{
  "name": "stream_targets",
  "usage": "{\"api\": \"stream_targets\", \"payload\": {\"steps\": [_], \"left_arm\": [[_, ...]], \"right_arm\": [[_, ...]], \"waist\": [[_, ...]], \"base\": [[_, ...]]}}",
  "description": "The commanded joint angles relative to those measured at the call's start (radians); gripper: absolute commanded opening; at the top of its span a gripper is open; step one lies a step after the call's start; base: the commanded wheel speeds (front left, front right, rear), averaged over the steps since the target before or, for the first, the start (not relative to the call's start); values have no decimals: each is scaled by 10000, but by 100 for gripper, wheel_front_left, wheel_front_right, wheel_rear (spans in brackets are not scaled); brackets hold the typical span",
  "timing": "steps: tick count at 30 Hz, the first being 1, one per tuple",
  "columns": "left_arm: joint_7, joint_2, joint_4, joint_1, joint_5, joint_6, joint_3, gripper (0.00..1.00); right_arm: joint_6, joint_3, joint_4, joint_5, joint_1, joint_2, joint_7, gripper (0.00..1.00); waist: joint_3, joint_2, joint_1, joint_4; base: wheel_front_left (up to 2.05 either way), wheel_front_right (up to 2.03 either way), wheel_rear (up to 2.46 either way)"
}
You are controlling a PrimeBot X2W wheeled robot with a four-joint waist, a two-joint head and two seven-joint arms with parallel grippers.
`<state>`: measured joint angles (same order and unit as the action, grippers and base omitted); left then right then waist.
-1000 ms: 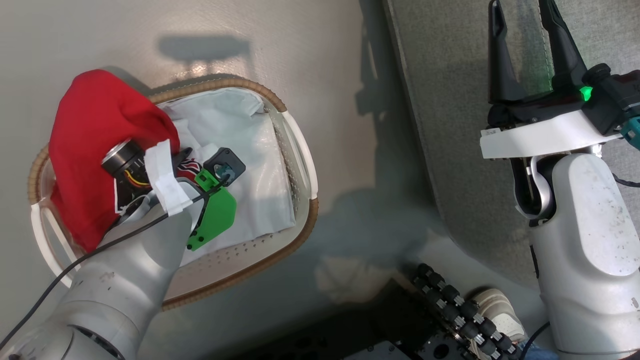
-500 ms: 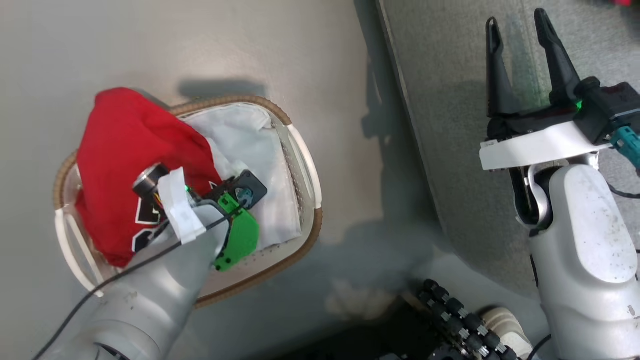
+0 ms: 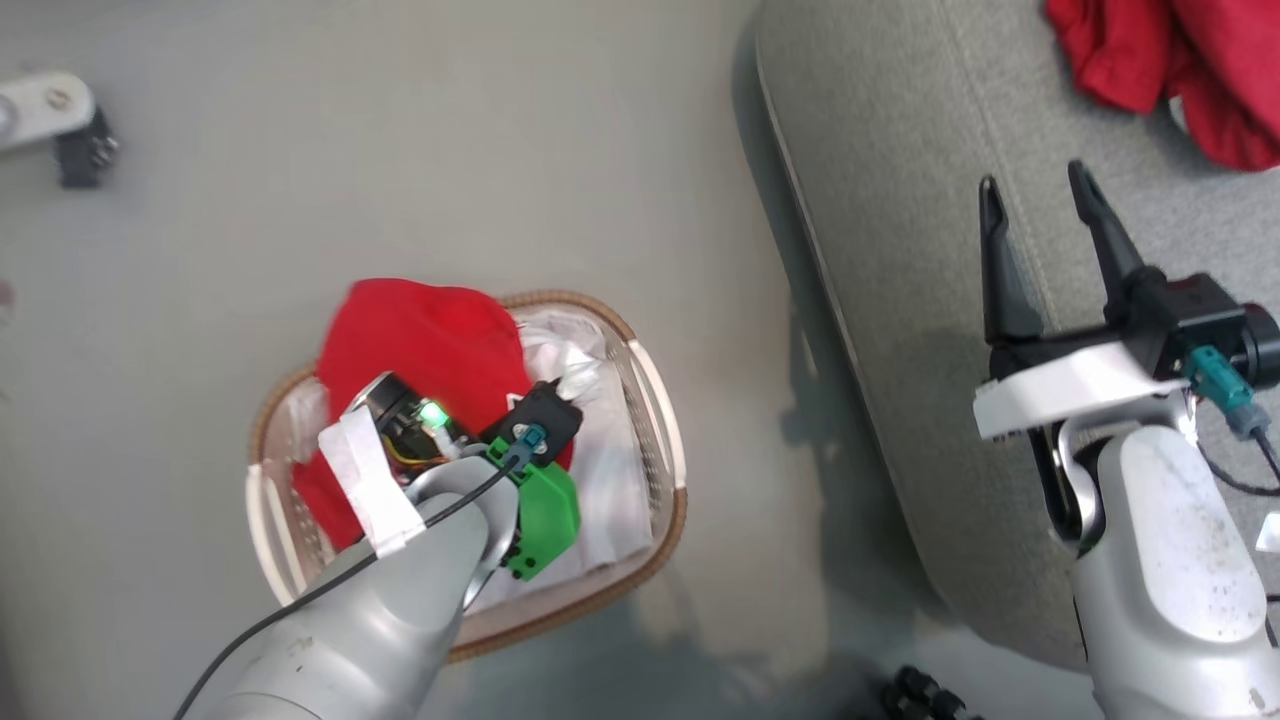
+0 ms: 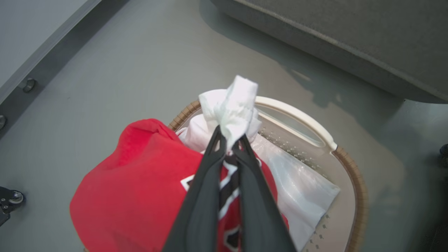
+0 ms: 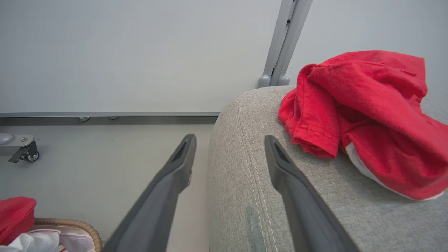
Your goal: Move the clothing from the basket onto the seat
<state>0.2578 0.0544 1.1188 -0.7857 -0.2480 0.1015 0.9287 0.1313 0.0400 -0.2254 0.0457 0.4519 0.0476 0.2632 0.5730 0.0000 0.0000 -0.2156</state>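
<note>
Red jersey (image 3: 420, 335) is hanging bunched over the basket (image 3: 662, 400), rising partly above the brown rim, with its lettering showing in the left wrist view. Left gripper (image 4: 229, 141) is clamping it from above: fingers pressed together, a wad of white fabric sticking out past the tips. Judging that wad to be the jersey's white trim; cannot rule out a pinch of the liner (image 4: 301, 189).

Right gripper (image 3: 1035, 180) is idling with fingers spread, holding nothing, hovering over the near edge of the seat (image 3: 900, 260). In the head view the seat is lying at 3 o'clock from the basket. A plain red garment (image 3: 1190, 70) is lying crumpled on it toward 1 o'clock.

Step in hand, as I read it: lifting the second garment out, with the first already delivered. Next move is calling for a clean rise so the hem leaves the rim, then a carry toward 3 o'clock and a release onto the cushion. Watching for the liner coming up too.
</note>
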Motion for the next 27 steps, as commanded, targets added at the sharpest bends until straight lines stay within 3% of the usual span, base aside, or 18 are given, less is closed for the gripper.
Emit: {"api": "stream_targets", "payload": {"steps": [1,4,14,27], "left_arm": [[84,-40,-309,211,-86,-1,-61,0],[81,0,-1419,315,-163,-99,-243,0],[78,900,-4778,592,12,-161,-1010,0],[69,1480,-5859,-515,-151,-62,-1689,0]], "right_arm": [[-11,61,-71,-101,-326,50,24,100],[-11,114,-186,-205,-660,53,24,100],[-11,13,-552,-253,-1665,49,24,100],[-11,-570,-774,-46,-2254,47,24,100]], "waist": [[-1720,0,0,839],[-2358,0,0,1028],[-4351,0,0,1261],[-5581,0,0,1079]], "base": [[0,0,0],[0,0,0],[0,0,0],[0,0,0]]}}
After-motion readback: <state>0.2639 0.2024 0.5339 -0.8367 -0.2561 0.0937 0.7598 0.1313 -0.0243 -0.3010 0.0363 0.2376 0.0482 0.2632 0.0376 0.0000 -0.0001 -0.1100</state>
